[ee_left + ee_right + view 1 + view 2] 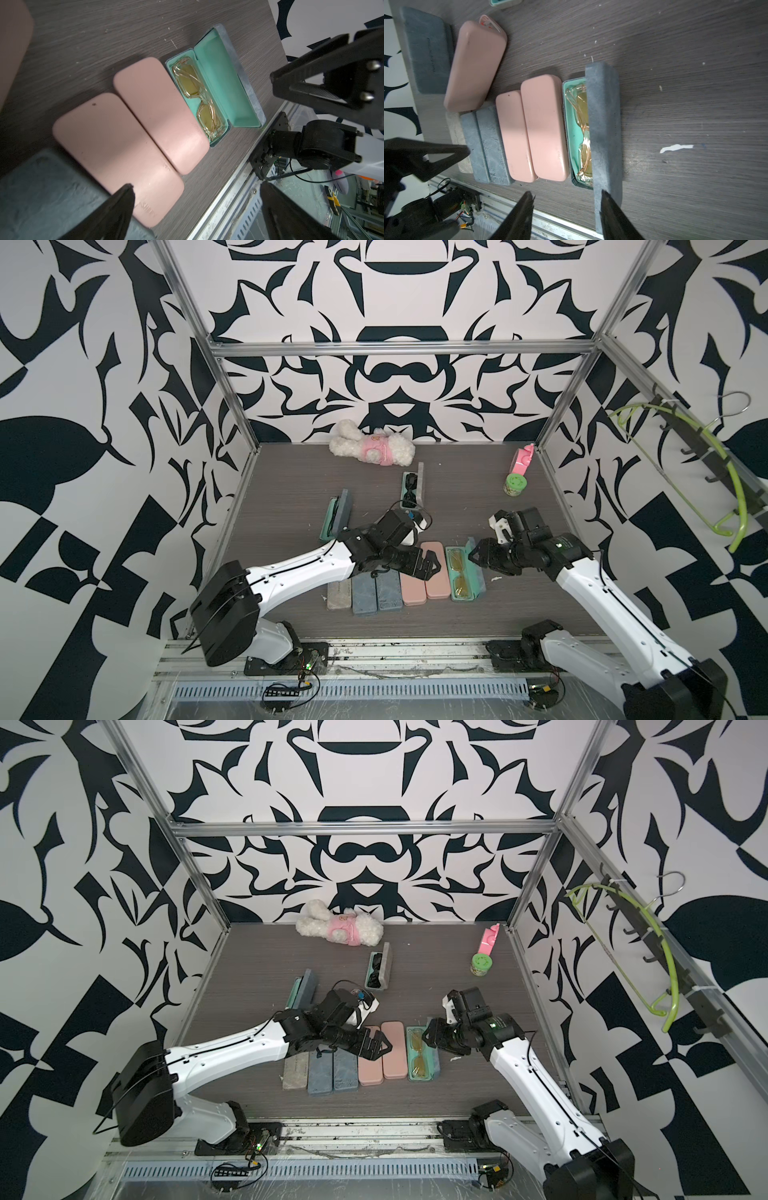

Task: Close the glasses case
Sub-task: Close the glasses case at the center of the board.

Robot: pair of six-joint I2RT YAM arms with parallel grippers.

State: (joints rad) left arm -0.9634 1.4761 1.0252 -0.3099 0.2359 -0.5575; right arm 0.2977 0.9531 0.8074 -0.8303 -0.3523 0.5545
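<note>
The glasses case sits at 4 o'clock on the tabletop, lid standing open beside the yellow glasses. My right hand is spread at the lid's 3 o'clock side, pinching nothing. The left hand hangs spread wide over the pink cases.

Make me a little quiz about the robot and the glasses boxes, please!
1. True or false: the case holding the yellow glasses is shut.
2. The closed case right beside it is: A pink, B blue, C grey?
3. Which is nearer its lid: the left gripper or the right gripper?

Key: 1 false, the lid stands up. 2 A. 3 the right gripper.
</note>
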